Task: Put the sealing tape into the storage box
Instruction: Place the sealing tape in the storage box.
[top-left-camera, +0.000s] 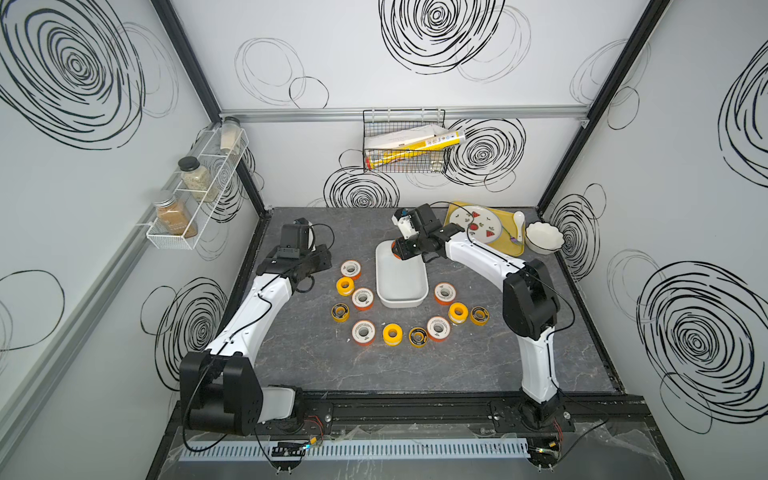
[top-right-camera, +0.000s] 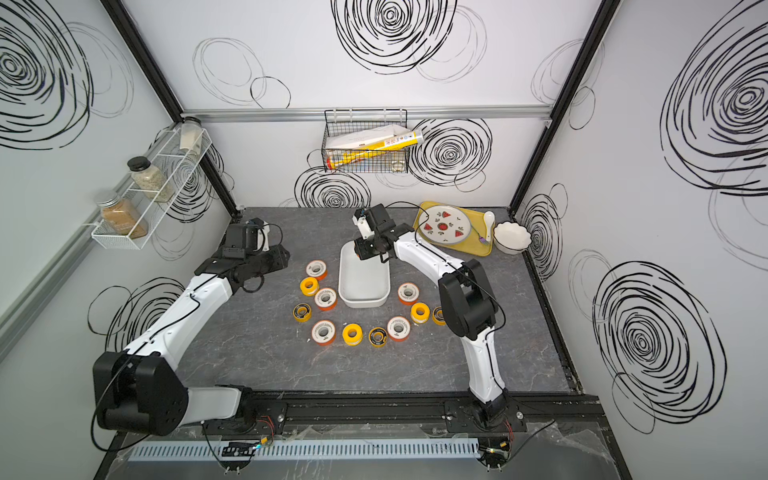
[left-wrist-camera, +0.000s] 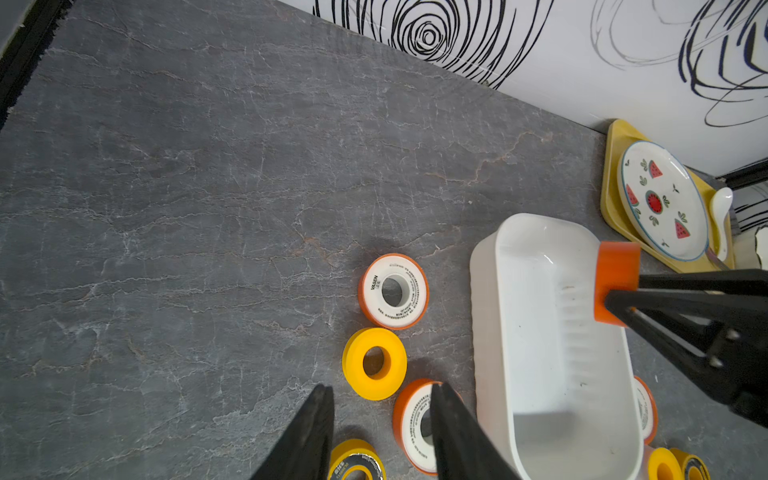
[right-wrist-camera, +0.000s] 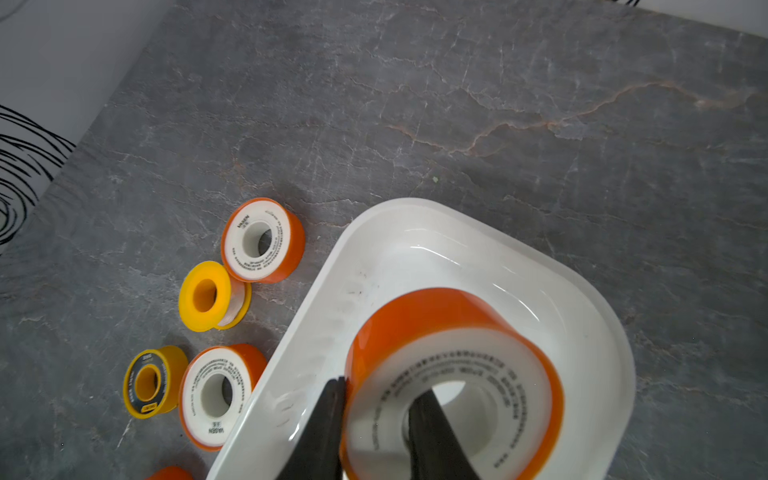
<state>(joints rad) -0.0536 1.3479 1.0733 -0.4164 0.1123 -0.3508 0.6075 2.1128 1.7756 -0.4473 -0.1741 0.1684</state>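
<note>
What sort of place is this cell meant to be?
Probably a staged kitchen mock-up in a test booth: white wire wall rack of glass spice jars, round watermelon-print plate on a flat yellow tray, grey stone-look countertop boxed by scribble-printed panels.

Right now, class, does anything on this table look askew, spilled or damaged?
Nothing stands out. The storage box sits upright and empty, the right gripper holds one orange spool over it, and the other spools lie flat around it.
</note>
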